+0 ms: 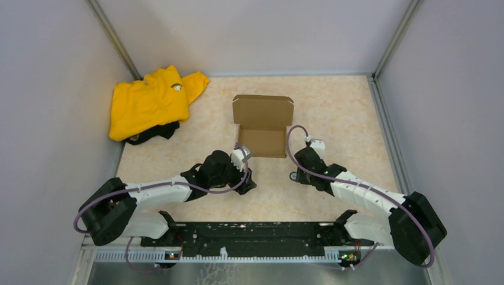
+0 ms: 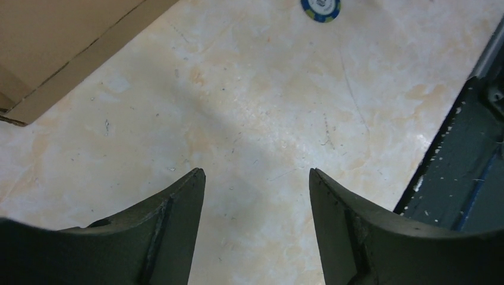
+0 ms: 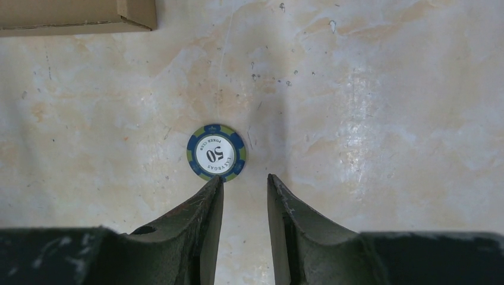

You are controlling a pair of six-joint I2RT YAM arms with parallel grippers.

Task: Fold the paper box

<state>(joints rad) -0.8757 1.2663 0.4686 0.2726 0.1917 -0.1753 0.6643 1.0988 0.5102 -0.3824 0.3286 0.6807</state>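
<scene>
The paper box (image 1: 262,126) is plain brown cardboard and lies in the middle of the table, with its lid flap standing open at the far side. Its near edge shows in the left wrist view (image 2: 59,41) and its near corner in the right wrist view (image 3: 71,15). My left gripper (image 1: 248,180) is just in front of the box's near left corner; in its wrist view it (image 2: 257,172) is wide open and empty above bare table. My right gripper (image 1: 299,173) is by the box's near right corner; in its wrist view it (image 3: 245,176) is narrowly open and empty.
A blue and green poker chip (image 3: 216,152) marked 50 lies flat at the right gripper's left fingertip; it also shows in the left wrist view (image 2: 320,7). A yellow garment (image 1: 151,101) lies at the far left. The black base rail (image 1: 249,237) runs along the near edge.
</scene>
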